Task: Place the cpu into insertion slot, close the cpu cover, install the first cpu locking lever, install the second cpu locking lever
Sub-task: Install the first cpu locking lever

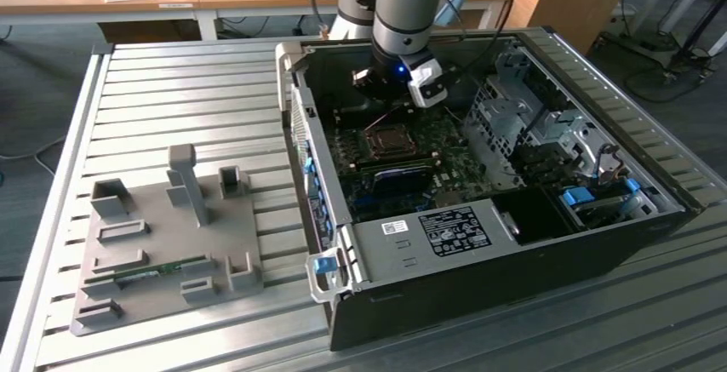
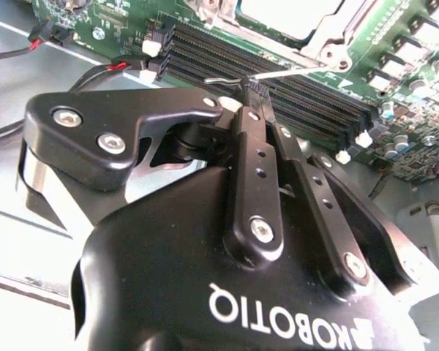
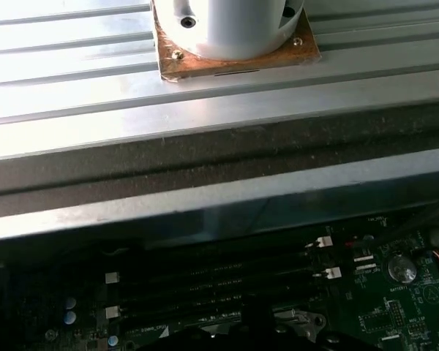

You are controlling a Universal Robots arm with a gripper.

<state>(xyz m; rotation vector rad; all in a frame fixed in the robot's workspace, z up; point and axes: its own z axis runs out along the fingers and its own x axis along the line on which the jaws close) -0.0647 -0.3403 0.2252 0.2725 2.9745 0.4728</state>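
Where memory slots (image 2: pixel 329 102) cross the motherboard (image 2: pixel 121 18), we see the fingers (image 2: pixel 250 110) pressed shut, tips against a thin wire lever (image 2: pixel 293 71), while the cpu (image 2: pixel 289 11) lies just beyond, framed by the cpu cover (image 2: pixel 329 40).

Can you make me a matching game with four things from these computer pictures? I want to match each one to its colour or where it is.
Things:
1. gripper
2. cpu cover
3. memory slots
4. tab on the computer case

Descriptions:
A. blue
B. silvery metal frame
C. long black rows on the green board
D. black, its tips right by a thin metal rod

Pairs: 1-D, 2-B, 3-C, 4-A
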